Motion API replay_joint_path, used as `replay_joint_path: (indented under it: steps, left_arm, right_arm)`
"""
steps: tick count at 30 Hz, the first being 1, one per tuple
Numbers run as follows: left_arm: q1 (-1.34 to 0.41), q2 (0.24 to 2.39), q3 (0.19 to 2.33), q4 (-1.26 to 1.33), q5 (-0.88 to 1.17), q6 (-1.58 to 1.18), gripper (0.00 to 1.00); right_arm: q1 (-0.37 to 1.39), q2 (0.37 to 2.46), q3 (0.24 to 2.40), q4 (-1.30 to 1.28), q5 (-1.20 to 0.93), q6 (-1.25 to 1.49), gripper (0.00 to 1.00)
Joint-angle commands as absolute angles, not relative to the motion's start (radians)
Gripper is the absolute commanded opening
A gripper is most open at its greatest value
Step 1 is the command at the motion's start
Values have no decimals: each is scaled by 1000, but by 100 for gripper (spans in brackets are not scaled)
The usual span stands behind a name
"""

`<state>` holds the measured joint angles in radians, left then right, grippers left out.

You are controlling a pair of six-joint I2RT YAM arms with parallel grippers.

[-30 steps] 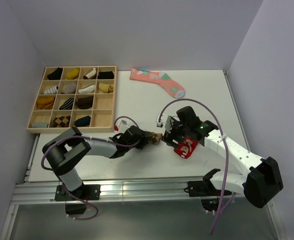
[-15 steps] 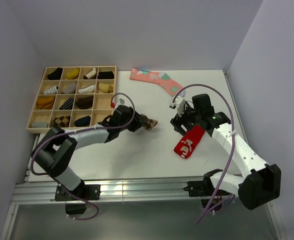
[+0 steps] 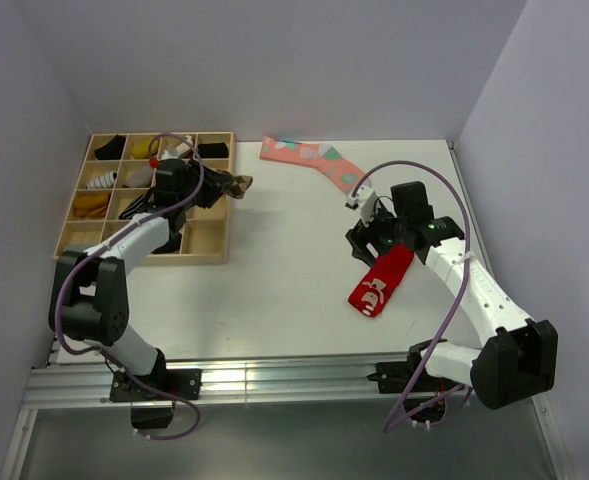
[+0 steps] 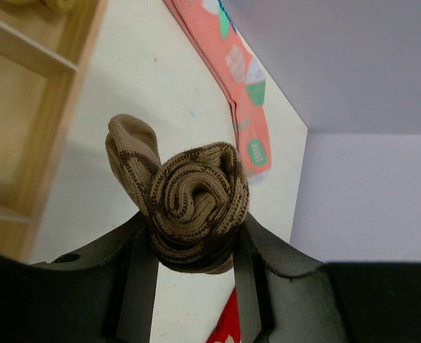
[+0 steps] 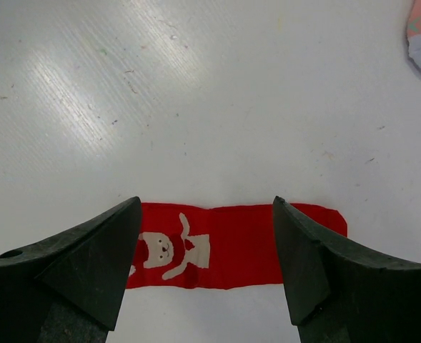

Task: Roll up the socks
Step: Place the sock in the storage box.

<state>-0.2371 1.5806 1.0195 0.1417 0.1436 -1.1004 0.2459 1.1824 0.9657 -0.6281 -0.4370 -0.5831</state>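
- Since the left arm point(image 3: 134, 235) swung from the middle of the bench point(image 3: 274, 300) to the wooden tray point(image 3: 199, 257)'s right edge, rolling looks done; stowing likely next.
- Right jaws: apart, empty, above red sock point(image 5: 231, 243), well right of tray.
- Left jaws: clamped on rolled argyle sock point(image 4: 196, 207), just beside tray.

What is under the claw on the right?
A red sock lies flat on the white table below the open right claw. The claw hides the sock's left end.

White arms point(image 3: 477, 292) with black joints, purple cables point(image 3: 462, 228), black fingers point(image 5: 88, 250).
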Motion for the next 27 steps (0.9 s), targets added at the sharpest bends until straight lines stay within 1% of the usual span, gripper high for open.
replay_joint_path:
  steps: [1,6,11,20,27]
  left_arm:
    - [-177,1636,1071,204,248,-1037,0]
    - [-107,1712,1054,265,290,-1013,0]
    - [-57,1750,967,455,351,-1008,0]
    - [-3,1856,966,443,408,-970,0]
    - [6,1920,1043,258,361,-913,0]
  right_arm:
    - [236,1190,1009,-606,-445,-572,80]
    - [236,1193,1002,-606,-436,-586,80]
    - [235,1201,991,-601,-439,-586,80]
    - [236,1216,963,-594,-443,-591,80]
    - [236,1232,946,-591,-449,-592,80]
